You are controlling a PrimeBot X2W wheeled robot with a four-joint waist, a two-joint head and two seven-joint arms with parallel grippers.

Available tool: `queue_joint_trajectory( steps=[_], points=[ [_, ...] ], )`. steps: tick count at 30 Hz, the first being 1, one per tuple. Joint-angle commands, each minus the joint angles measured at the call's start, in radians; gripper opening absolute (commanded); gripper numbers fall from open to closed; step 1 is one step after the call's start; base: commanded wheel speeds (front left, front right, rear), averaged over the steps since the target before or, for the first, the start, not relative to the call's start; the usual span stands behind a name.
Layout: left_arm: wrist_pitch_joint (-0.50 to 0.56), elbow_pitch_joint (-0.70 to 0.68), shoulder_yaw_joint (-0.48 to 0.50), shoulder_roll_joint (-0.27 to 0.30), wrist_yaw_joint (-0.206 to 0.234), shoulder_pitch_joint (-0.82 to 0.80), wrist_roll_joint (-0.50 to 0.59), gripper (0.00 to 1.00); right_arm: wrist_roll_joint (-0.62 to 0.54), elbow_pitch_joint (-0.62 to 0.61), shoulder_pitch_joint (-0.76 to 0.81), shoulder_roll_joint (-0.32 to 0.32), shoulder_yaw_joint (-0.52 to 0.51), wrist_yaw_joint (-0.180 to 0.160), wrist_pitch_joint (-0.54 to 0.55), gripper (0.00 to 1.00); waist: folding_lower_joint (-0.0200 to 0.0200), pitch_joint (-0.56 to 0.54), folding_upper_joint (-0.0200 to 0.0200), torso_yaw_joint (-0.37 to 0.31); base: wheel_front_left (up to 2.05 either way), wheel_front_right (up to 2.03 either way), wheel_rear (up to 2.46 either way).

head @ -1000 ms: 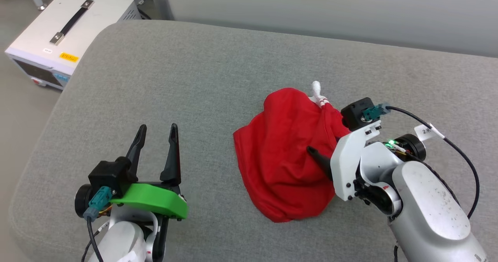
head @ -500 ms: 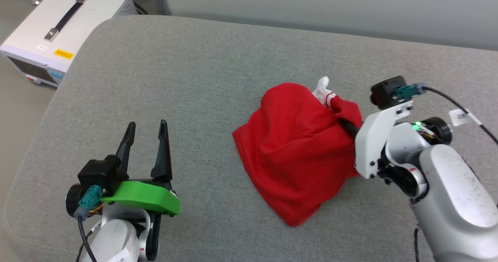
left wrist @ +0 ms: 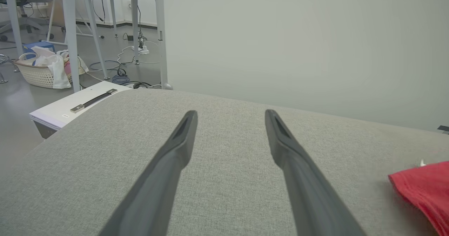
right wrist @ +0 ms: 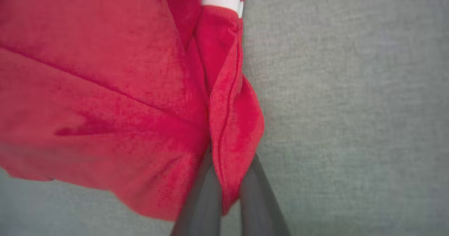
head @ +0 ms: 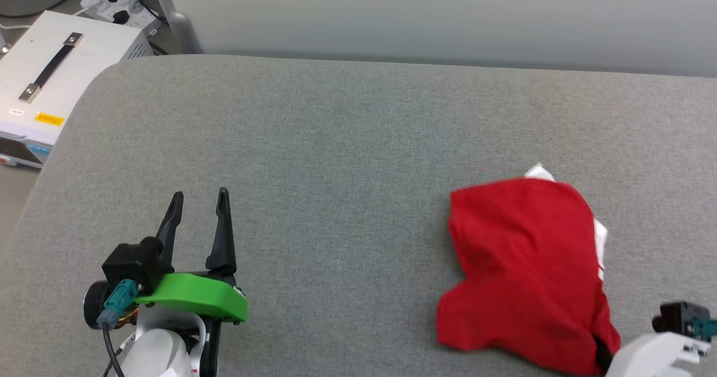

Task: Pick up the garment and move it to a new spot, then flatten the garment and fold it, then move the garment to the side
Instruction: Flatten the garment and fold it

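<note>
Between fingers of the right tool (right wrist: pixel 228 180), the garment (right wrist: pixel 105 81) sits pinched.

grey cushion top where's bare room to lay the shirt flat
Widest bare patch: the middle of the grey fabric cushion, between the open left hand and the bunched red jersey shirt, back to the far edge. Crowded at lower right around the shirt.

The right gripper (right wrist: pixel 229 167), jaws together, pinches the garment (right wrist: pixel 105 88); grey fabric surface (right wrist: pixel 350 106) beneath
</note>
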Motion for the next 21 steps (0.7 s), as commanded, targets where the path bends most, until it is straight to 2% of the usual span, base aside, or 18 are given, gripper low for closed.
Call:
queue_joint_trajectory(
  steps=[1,3,4,5,6,7,8,10,15,16,21],
  points=[
    [0.000,0.002,0.002,0.010,0.003,0.010,0.001,1.00,0.015,0.014,0.039,0.008,-0.013,0.000,-0.010,0.00,0.0000,-0.004,-0.0001,-0.005,0.00,0.00,0.00],
    [0.002,0.003,0.004,0.012,0.005,0.013,-0.002,1.00,0.025,0.036,0.082,0.015,-0.004,0.000,-0.015,0.00,0.0000,-0.003,-0.0001,-0.007,0.00,0.00,0.00],
    [0.004,0.004,0.004,0.013,0.005,0.014,-0.003,1.00,0.034,0.043,0.095,0.017,0.007,0.000,-0.023,0.10,0.0000,-0.001,-0.0001,-0.008,0.00,0.00,0.00],
    [0.005,0.005,0.003,0.014,0.006,0.015,-0.004,1.00,0.046,0.044,0.100,0.017,0.019,0.000,-0.040,0.33,0.0000,0.000,-0.0001,-0.009,0.00,0.00,0.00],
    [0.007,0.009,0.002,0.015,0.007,0.021,-0.007,1.00,0.061,0.034,0.089,0.018,0.039,0.000,-0.132,1.00,0.0000,-0.001,-0.0001,-0.014,0.00,0.00,0.00],
    [0.008,0.010,0.000,0.014,0.007,0.022,-0.007,1.00,0.064,0.026,0.081,0.018,0.043,0.000,-0.163,1.00,0.0000,-0.003,-0.0001,-0.014,0.00,0.00,0.00],
    [0.011,0.015,-0.008,0.013,0.005,0.024,-0.008,1.00,0.051,-0.014,0.052,0.018,0.035,0.000,-0.298,1.00,0.0000,-0.008,-0.0001,-0.010,0.00,0.00,0.00],
    [0.022,0.025,-0.018,0.011,-0.002,0.026,-0.017,1.00,0.002,-0.053,0.033,0.018,0.017,0.000,-0.431,1.00,0.0000,-0.020,-0.0001,-0.006,0.00,0.00,0.00],
    [0.023,0.034,-0.023,0.014,0.001,0.034,-0.017,1.00,-0.108,-0.104,0.022,0.018,0.008,0.000,-0.488,1.00,0.0000,-0.041,-0.0001,-0.006,0.00,0.00,0.00],
    [0.031,0.033,-0.030,0.019,0.000,0.038,-0.015,1.00,-0.173,-0.145,0.021,0.018,0.013,0.000,-0.486,1.00,0.0000,-0.051,-0.0001,-0.010,0.00,0.00,0.00],
    [0.063,0.029,-0.061,0.026,-0.013,0.027,-0.006,1.00,-0.213,-0.223,0.030,0.018,0.051,0.000,-0.466,1.00,0.0000,-0.060,-0.0001,-0.033,0.00,0.00,0.00]
  ],
)
